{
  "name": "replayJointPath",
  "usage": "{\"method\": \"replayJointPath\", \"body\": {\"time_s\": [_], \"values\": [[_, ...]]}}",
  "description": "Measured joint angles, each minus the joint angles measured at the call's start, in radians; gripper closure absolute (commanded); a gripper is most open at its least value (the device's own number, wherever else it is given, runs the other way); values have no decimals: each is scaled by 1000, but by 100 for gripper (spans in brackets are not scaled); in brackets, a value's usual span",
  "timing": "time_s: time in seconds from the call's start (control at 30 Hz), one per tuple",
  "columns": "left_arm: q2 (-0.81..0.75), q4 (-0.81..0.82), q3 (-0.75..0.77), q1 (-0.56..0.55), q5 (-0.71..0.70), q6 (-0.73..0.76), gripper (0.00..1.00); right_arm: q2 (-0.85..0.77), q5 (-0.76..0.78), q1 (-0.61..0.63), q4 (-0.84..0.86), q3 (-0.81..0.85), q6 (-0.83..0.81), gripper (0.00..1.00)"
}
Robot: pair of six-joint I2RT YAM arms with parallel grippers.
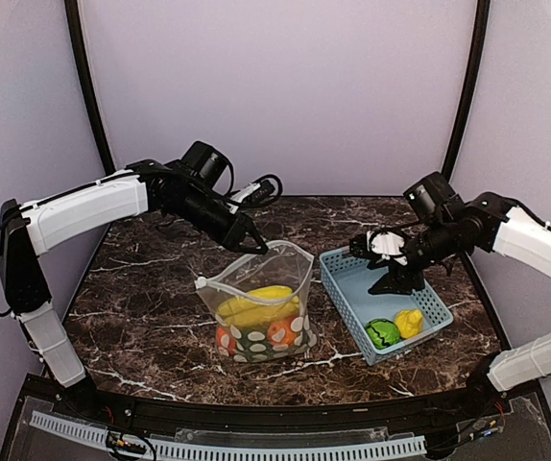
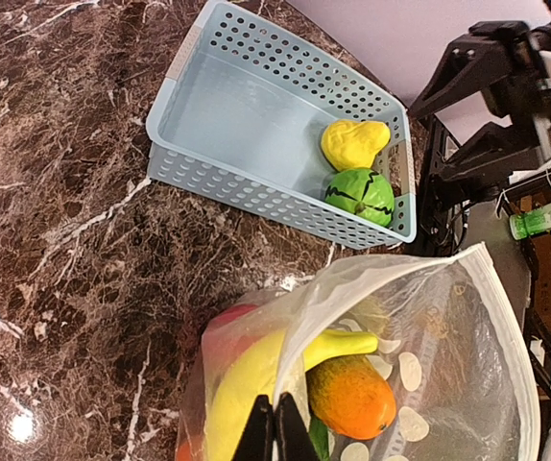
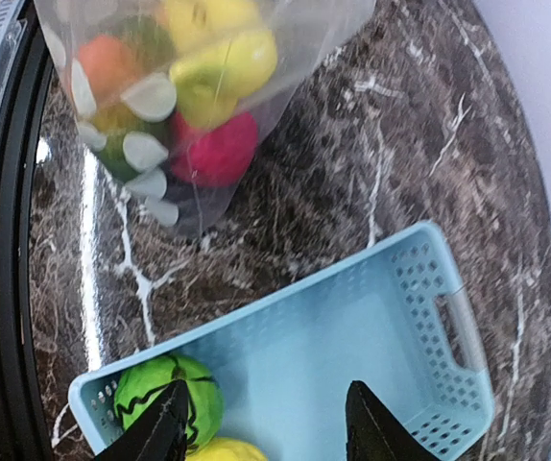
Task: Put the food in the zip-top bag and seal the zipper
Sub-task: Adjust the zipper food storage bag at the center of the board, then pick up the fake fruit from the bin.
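Clear dotted plastic zip-top bag (image 1: 256,317) beside light-blue slotted plastic basket (image 1: 345,296): partly filled, zipper (image 2: 501,309) unsealed, rim pinched by closed left gripper (image 1: 253,245); right gripper (image 1: 398,281) spread empty above basket; green round toy piece (image 1: 383,333) and yellow toy piece (image 1: 409,322) unbagged inside basket.

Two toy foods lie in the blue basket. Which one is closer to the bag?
The green round one with dark stripes, in the basket corner on the zip-top bag side; the yellow piece lies beside it, farther away.
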Motion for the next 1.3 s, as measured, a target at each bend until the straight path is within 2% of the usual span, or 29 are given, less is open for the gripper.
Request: {"method": "replayJointPath", "body": {"time_s": [0.13,0.37,0.63,0.93,1.3], "values": [[0,4,-1,0,-3,7,99,-54,3,-67,-12,-124,19,46],[0,26,-28,0,0,10,99,-105,76,-147,-19,-232,32,47],[-43,77,-114,0,-1,-3,99,-79,136,-204,-60,-238,74,44],[-170,180,-197,0,-12,-49,99,-80,184,-216,-129,-301,87,41],[-195,222,-210,0,-10,-82,99,-29,225,-237,-115,-319,92,43]]}}
